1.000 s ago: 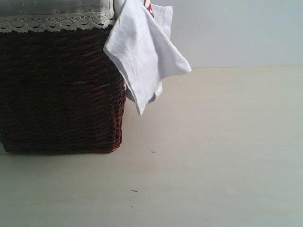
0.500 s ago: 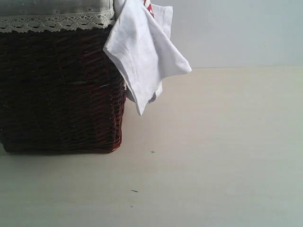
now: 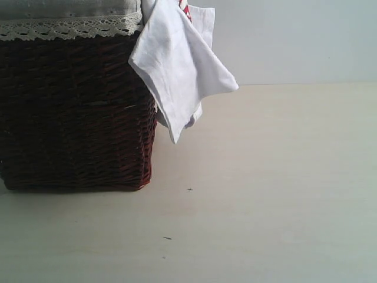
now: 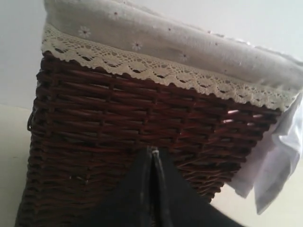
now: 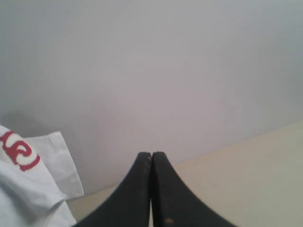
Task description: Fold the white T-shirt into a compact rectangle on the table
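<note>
Closest to each wrist camera, the left gripper point(image 4: 153, 153) is showing its dark fingers pressed together with nothing between them, pointing at the woven side of the dark wicker basket point(image 3: 76, 118). The right gripper point(image 5: 151, 157) is likewise sitting pressed shut and empty, and the arms behind both are lying out of frame. In the exterior view the table point(image 3: 283, 200) is stretching out pale and open in front of and to the right of the basket, carrying only a few tiny specks point(image 3: 189, 189), with wide room running to its far edge. The basket is being cropped at the left and top, so its inside is hidden. The white T-shirt point(image 3: 182, 76) is hanging over the basket's right corner, beside the lace-trimmed liner point(image 3: 70, 23), one pointed fold dangling above the table. Most of the garment is hidden, with only a scrap of red lettering point(image 5: 19, 151) peeking out. Behind, a plain wall point(image 3: 294, 41) is closing the scene.
</note>
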